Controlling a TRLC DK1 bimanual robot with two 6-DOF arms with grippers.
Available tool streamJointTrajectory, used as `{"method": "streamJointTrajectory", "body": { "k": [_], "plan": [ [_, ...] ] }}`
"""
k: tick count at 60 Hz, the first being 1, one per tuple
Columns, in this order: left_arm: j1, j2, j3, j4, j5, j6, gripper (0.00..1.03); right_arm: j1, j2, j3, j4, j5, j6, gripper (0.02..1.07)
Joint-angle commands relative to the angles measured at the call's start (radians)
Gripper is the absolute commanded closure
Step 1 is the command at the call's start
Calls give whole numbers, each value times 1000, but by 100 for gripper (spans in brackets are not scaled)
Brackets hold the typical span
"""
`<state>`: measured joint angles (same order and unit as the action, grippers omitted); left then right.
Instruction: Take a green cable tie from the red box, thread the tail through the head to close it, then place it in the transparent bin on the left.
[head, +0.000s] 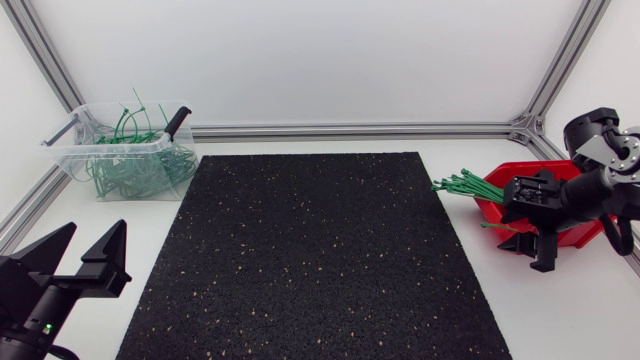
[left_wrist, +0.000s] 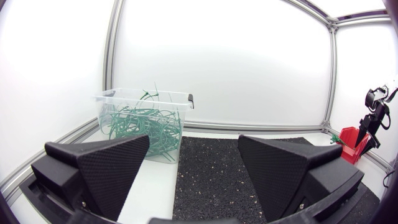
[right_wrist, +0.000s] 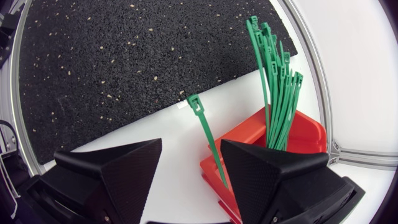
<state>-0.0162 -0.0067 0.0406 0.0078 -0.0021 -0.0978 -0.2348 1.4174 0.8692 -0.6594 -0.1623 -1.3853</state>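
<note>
Right tool: fingers apart, nothing held, positioned over the red box at the right side of the desk. Left tool: fingers apart, empty, near the clear bin.

Red box: holds a bundle of straight green ties, their ends overhanging the rim toward the black mat. One loose tie lies apart from the bundle, below the gap between the right fingers, its head sticking out over the box rim above the desk.

Handling, as judged: light, springy, smooth plastic (likely to slip or flick). A mid-strap pinch on the loose tie looks best.

Clear bin: a tangle of looped ties.
</note>
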Motion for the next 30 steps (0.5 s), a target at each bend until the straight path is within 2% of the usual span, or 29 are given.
{"method": "streamJointTrajectory", "body": {
  "k": [1,6,9,15,19,30],
  "plan": [
    [-7,-6,-39,-20,1,-19,4,17,-20,-56,53,18,-21,48],
    [-5,-6,-39,-20,1,-19,4,20,-29,-78,104,18,-14,50],
    [-4,-4,-39,-20,1,-17,4,22,-40,-82,113,7,-14,59],
    [-4,-6,-39,-20,1,-19,4,23,-63,-104,145,0,-11,67],
    [-4,-4,-39,-19,1,-19,4,26,-80,-125,193,-2,0,78],
    [-2,-6,-39,-20,1,-19,4,28,-101,-151,233,-11,6,81]
  ]
}}
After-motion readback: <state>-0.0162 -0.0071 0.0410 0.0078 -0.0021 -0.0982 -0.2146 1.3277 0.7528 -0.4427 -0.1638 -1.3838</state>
